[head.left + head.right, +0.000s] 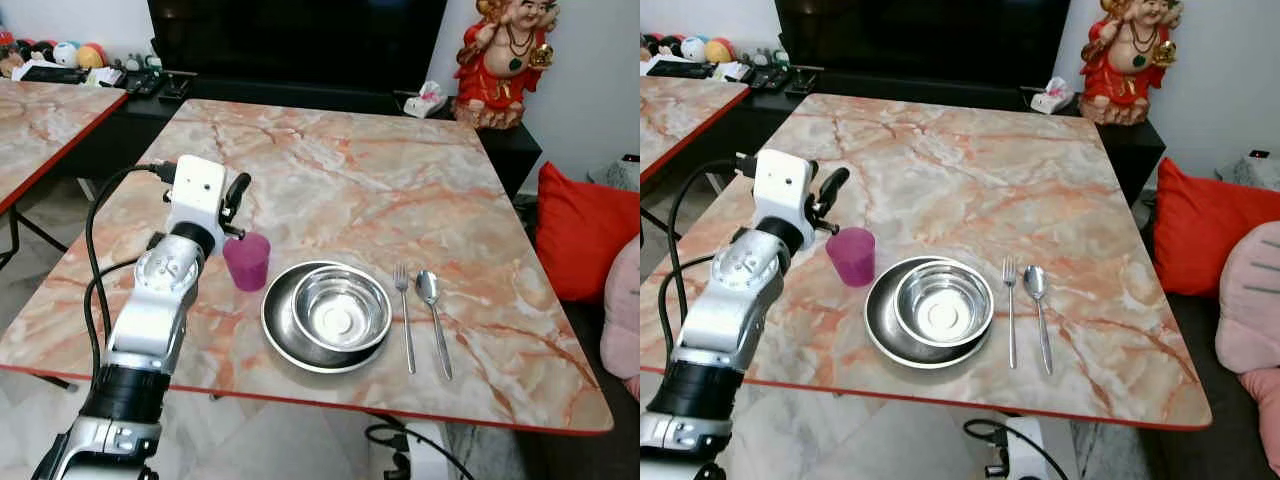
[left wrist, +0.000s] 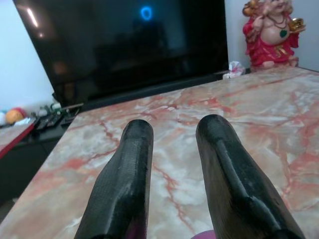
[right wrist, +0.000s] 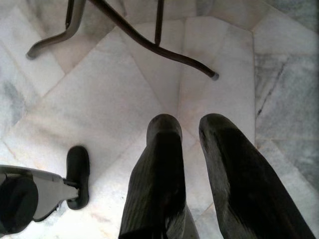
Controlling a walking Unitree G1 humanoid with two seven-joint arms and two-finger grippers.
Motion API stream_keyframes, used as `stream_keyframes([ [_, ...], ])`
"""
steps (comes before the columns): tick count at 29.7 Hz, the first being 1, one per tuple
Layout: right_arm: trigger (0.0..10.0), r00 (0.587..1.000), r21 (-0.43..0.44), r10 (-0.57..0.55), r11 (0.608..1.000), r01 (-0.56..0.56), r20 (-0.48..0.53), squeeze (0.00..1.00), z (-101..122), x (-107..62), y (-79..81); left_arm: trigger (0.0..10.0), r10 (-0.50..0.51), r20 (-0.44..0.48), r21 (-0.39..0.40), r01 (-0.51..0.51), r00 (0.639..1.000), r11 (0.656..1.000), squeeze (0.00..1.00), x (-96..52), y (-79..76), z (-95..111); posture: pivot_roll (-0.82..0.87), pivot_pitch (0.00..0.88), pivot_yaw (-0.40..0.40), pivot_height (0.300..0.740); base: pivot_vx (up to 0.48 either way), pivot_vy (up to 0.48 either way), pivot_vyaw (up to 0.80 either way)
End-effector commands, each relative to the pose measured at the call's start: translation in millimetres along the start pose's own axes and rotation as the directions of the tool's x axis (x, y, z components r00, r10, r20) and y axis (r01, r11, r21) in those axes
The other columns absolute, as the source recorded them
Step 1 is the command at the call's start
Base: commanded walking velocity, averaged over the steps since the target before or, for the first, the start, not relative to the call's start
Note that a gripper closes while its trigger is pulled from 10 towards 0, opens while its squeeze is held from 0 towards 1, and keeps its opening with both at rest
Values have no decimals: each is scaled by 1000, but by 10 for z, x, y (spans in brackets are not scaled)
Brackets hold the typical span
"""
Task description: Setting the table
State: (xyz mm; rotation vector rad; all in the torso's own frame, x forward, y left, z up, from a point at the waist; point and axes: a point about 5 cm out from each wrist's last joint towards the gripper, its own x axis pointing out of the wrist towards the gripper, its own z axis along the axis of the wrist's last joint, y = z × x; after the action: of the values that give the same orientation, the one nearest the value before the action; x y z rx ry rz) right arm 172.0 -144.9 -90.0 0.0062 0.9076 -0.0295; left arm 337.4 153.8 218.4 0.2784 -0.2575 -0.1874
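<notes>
Since the left claw sits just behind the pink cup with fingers slightly apart, gripping nothing, 1 careless nudge could tip it toward the bowl on the table.

We see a red-edged, pink-veined marble table carrying a magenta plastic cup, a steel plate, fork and spoon.

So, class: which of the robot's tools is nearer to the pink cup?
Left. The left tool hovers just above the pink cup on the table; the right tool hangs low over the floor, away from it.
</notes>
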Motion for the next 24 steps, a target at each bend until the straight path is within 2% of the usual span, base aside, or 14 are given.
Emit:
stream_keyframes([
  [1,10000,999,54,-35,998,35,-1,0,-24,-8,-28,10000,-21,65,29,19,998,999,0,-29,-55,72,147,0,-41,740,0,0,0],
  [5,10000,999,63,-40,997,40,-4,0,-30,-9,-17,10000,-26,96,44,22,995,999,0,-44,-57,71,144,0,-35,740,0,0,0],
  [10,10000,999,71,-33,997,33,-3,0,-23,-8,34,10000,-8,170,12,6,985,1000,0,1,-5,115,134,0,-9,740,0,0,0],
  [17,10000,999,91,-40,995,40,-4,0,-28,-11,48,10000,-6,170,-35,12,985,999,0,-20,-85,32,129,0,-3,740,0,0,0],
  [20,10000,994,96,-71,993,63,81,0,123,6,-183,10000,29,154,-64,-19,988,998,0,-68,-128,-70,127,0,-9,740,0,0,0],
  [24,10000,994,97,-72,993,64,83,0,112,0,-231,10000,59,166,-103,-42,984,994,0,-95,-144,-64,132,0,-16,740,0,0,0],
])
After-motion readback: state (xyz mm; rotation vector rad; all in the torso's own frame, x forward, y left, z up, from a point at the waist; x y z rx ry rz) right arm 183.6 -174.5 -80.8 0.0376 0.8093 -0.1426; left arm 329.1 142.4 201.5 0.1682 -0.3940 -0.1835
